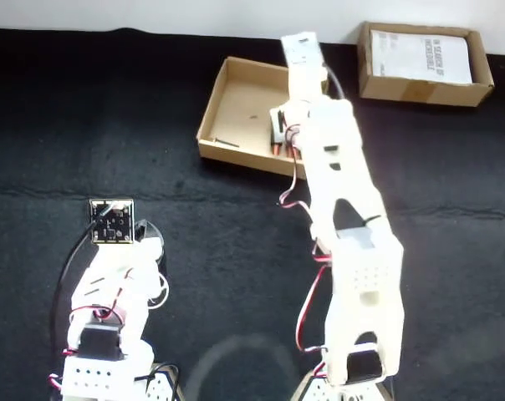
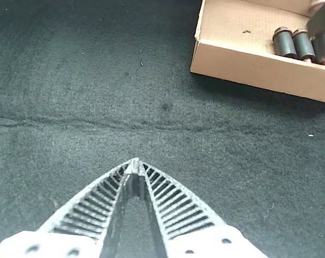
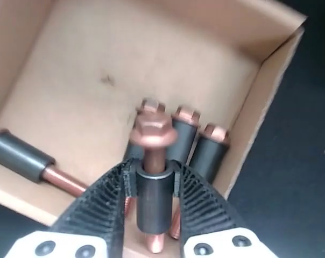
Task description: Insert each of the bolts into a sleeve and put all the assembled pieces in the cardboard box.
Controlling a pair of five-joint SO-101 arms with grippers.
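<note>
The closed white ribbed left gripper [image 2: 134, 165] hangs over black felt [image 2: 87, 80] near a brown cardboard box [image 2: 248, 65] holding dark sleeves [image 2: 285, 43].

The table [image 1: 60, 125] is covered in black, felt-like cloth [image 2: 49, 59]. A long crease [image 2: 98, 124] runs across the cloth just ahead of the left gripper [image 2: 134, 165]. Beyond the table's far edge is a plain white surface [image 1: 152, 12]. Far ahead and to the right of that gripper, a second cardboard box [image 1: 420, 92] holds a printed sheet [image 1: 420, 57].

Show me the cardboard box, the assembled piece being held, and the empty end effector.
cardboard box [image 1: 236, 102]: high view, bare floor.
assembled piece [image 3: 153, 198]: right wrist view, dark sleeve.
left end effector [image 2: 134, 163]: left wrist view, between closed fingertips.
</note>
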